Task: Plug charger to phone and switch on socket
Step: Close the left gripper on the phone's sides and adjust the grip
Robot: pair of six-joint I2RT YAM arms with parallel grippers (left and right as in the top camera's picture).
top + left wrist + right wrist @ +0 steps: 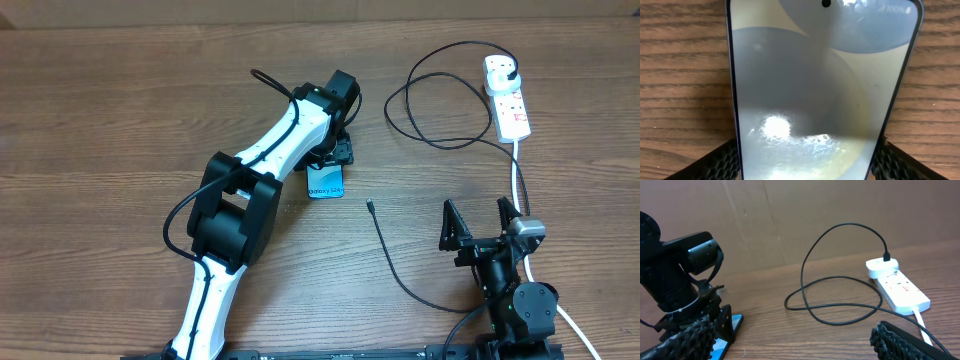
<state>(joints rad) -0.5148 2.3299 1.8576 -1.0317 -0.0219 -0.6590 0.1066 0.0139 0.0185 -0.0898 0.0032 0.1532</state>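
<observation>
The phone (325,184) lies flat on the wooden table, its light blue screen up. My left gripper (336,156) is down over its far end. In the left wrist view the phone (820,75) fills the frame and the two black finger pads (806,150) press its two long edges. The charger, a thin black cable (386,252), lies with its connector tip (370,206) free on the table right of the phone. Its plug (512,73) sits in the white socket strip (510,105). My right gripper (481,222) is open and empty, near the front right.
The black cable makes a loose loop (837,323) left of the socket strip (902,291). A thick white cord (517,178) runs from the strip toward the right arm's base. A brown wall stands behind the table in the right wrist view.
</observation>
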